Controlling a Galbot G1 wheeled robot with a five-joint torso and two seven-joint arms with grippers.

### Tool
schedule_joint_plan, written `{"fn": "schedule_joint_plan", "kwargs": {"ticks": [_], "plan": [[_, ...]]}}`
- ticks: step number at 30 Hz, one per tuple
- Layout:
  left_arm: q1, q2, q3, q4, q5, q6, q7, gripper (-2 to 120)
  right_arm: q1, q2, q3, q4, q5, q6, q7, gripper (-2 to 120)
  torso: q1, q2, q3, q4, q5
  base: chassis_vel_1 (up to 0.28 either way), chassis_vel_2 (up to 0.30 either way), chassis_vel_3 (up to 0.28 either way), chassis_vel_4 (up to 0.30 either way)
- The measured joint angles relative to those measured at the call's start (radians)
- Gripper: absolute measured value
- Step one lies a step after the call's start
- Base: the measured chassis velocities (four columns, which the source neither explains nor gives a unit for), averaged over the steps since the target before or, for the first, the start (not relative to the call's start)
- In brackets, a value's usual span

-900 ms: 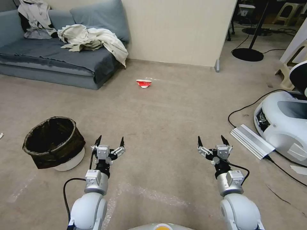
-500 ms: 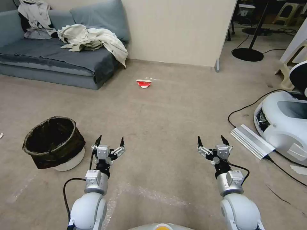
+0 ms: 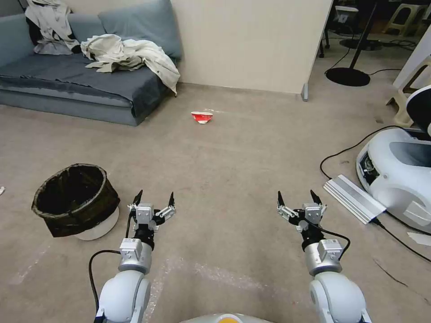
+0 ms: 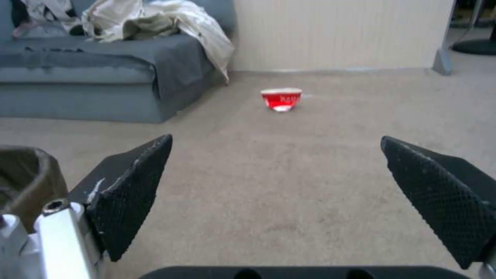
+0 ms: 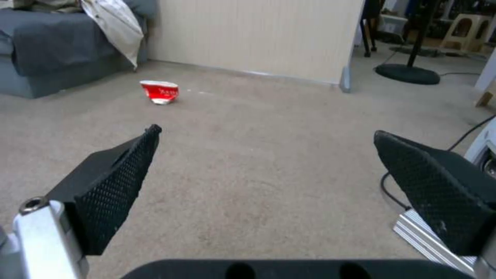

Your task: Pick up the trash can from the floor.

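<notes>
The trash can (image 3: 76,199), a small white bin lined with a dark crinkled bag, stands upright on the beige carpet floor (image 3: 224,170) at my left. A sliver of its bag rim (image 4: 26,174) shows in the left wrist view. My left gripper (image 3: 154,197) hovers open just to the right of the can, apart from it, with nothing between its fingers. Farther right, my right gripper (image 3: 296,197) is also open and empty over bare carpet. Both point forward.
A crushed red-and-white cup (image 3: 201,117) lies ahead on the carpet. A grey sofa (image 3: 67,85) with clothes stands at the back left, a beige wall panel (image 3: 251,45) behind. At right sit a white robot base (image 3: 399,175), a silver bar (image 3: 352,197) and black cables (image 3: 341,154).
</notes>
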Motion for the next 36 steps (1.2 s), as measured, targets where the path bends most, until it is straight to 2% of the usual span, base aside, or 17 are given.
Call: {"fn": "schedule_joint_plan", "kwargs": {"ticks": [5, 7, 8, 10, 11, 16, 17, 19, 20, 21, 22, 23, 26, 28, 29, 30, 36], "plan": [[0.042, -0.007, -0.012, -0.081, -0.019, 0.022, -0.003, 100, -0.026, 0.009, 0.0, 0.086, 0.01, -0.033, 0.013, 100, 0.0, 0.0, 0.0, 0.0002, -0.0002, 0.0, 0.0, 0.0, 0.0], [0.063, -0.01, -0.018, -0.125, -0.028, 0.033, -0.005, 100, -0.049, 0.017, 0.001, 0.159, 0.019, -0.061, 0.026, 100, 0.0, 0.0, 0.0, 0.0003, 0.0006, 0.0, 0.0, 0.0, 0.0], [0.07, -0.011, -0.019, -0.136, -0.032, 0.036, -0.006, 100, -0.06, 0.022, 0.002, 0.196, 0.023, -0.075, 0.032, 100, 0.0, 0.0, 0.0, -0.0001, -0.0007, 0.0, 0.0, 0.0, 0.0], [0.079, -0.012, -0.021, -0.154, -0.037, 0.04, -0.007, 100, -0.069, 0.025, 0.002, 0.224, 0.027, -0.087, 0.037, 100, 0.0, 0.0, 0.0, 0.0, -0.0007, 0.0, 0.0, 0.0, 0.0], [0.09, -0.014, -0.025, -0.18, -0.044, 0.044, -0.008, 100, -0.081, 0.029, 0.003, 0.264, 0.031, -0.102, 0.044, 100, 0.0, 0.0, 0.0, -0.0001, 0.0007, 0.0, 0.0, 0.0, 0.0], [0.119, -0.019, -0.032, -0.235, -0.06, 0.058, -0.012, 100, -0.091, 0.032, 0.003, 0.302, 0.035, -0.113, 0.048, 100, 0.0, 0.0, 0.0, 0.0003, -0.0007, 0.0, 0.0, 0.0, 0.0], [0.133, -0.021, -0.037, -0.261, -0.068, 0.063, -0.014, 100, -0.097, 0.034, 0.003, 0.316, 0.037, -0.122, 0.049, 100, 0.0, 0.0, 0.0, 0.0003, 0.0014, 0.0, 0.0, 0.0, 0.0], [0.144, -0.023, -0.04, -0.284, -0.074, 0.069, -0.016, 100, -0.103, 0.036, 0.003, 0.336, 0.04, -0.131, 0.052, 100, 0.0, 0.0, 0.0, 0.0002, 0.0012, 0.0, 0.0, 0.0, 0.0], [0.152, -0.025, -0.041, -0.299, -0.079, 0.073, -0.017, 100, -0.108, 0.038, 0.003, 0.356, 0.042, -0.139, 0.055, 100, 0.0, 0.0, 0.0, 0.0003, -0.0002, 0.0, 0.0, 0.0, 0.0], [0.166, -0.027, -0.045, -0.326, -0.087, 0.08, -0.018, 100, -0.117, 0.041, 0.004, 0.386, 0.046, -0.153, 0.059, 100, 0.0, 0.0, 0.0, 0.0001, -0.0006, 0.0, 0.0, 0.0, 0.0], [0.184, -0.03, -0.05, -0.362, -0.097, 0.089, -0.021, 100, -0.131, 0.046, 0.004, 0.428, 0.052, -0.174, 0.066, 100, 0.0, 0.0, 0.0, 0.0001, 0.0007, 0.0, 0.0, 0.0, 0.0], [0.198, -0.031, -0.052, -0.389, -0.101, 0.091, -0.023, 100, -0.141, 0.049, 0.005, 0.468, 0.055, -0.183, 0.07, 100, 0.0, 0.0, 0.0, 0.0, -0.0002, 0.0, 0.0, 0.0, 0.0], [0.195, -0.029, -0.051, -0.383, -0.096, 0.09, -0.023, 100, -0.141, 0.047, 0.005, 0.47, 0.054, -0.18, 0.069, 100, 0.0, 0.0, 0.0, 0.0, 0.0, 0.0, 0.0, 0.0, 0.0], [0.206, -0.03, -0.054, -0.406, -0.099, 0.095, -0.023, 100, -0.152, 0.051, 0.006, 0.495, 0.056, -0.195, 0.073, 100, 0.0, 0.0, 0.0, 0.0002, -0.0003, 0.0, 0.0, 0.0, 0.0], [0.223, -0.031, -0.06, -0.438, -0.105, 0.103, -0.024, 100, -0.171, 0.056, 0.009, 0.513, 0.059, -0.224, 0.079, 100, 0.0, 0.0, 0.0, -0.0004, 0.0001, 0.0, 0.0, 0.0, 0.0], [0.238, -0.033, -0.065, -0.468, -0.112, 0.111, -0.025, 100, -0.176, 0.057, 0.01, 0.515, 0.059, -0.232, 0.08, 100, 0.0, 0.0, 0.0, 0.0001, 0.0003, 0.0, 0.0, 0.0, 0.0], [0.279, -0.037, -0.079, -0.485, -0.129, 0.133, -0.03, 100, -0.177, 0.059, 0.011, 0.507, 0.058, -0.236, 0.08, 100, 0.0, 0.0, 0.0, 0.0001, 0.0001, 0.0, 0.0, 0.0, 0.0]]}}
